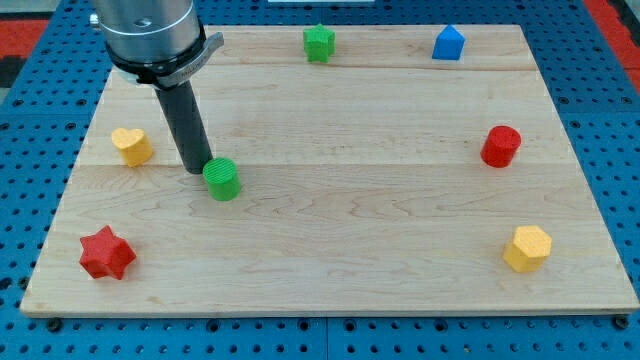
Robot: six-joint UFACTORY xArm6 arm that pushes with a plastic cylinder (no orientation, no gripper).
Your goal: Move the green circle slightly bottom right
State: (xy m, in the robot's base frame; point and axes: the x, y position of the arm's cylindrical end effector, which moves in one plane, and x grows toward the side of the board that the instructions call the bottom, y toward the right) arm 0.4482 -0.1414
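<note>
**Rod Tip Beside the Green Circle**

Blue pegboard (600, 60) surrounded a pale wooden board (350, 220) that filled most of the view, with a strip of red showing at the view's top corners. On the wood lay seven small blocks, spread mostly toward the edges.

My tip (197, 170) stood on the board in the left half of the view, at the end of a straight dark rod (186, 125) hanging from a grey cylindrical mount (148, 30) at the view's top left. There was no hand to open or close: the arm ended in the bare rod and held nothing. The tip sat just to the upper left of the green circle (222, 179), so close that it looked to be touching the block's side, though contact could not be made out for certain.

The green circle, a short ribbed cylinder, rested left of the board's centre, well apart from every other block. To its left, near the board's left edge, sat a yellow heart (131, 146). Below that, near the bottom left corner, lay a red star (106, 252).

Along the view's top edge stood a green block (319, 43) with a notched, star-like outline, and to its right a blue block (448, 43) shaped like a small house with a peaked top. At the view's right, a red cylinder (500, 146) stood near the board's edge, and below it, toward the bottom right corner, a yellow hexagon (527, 248).
</note>
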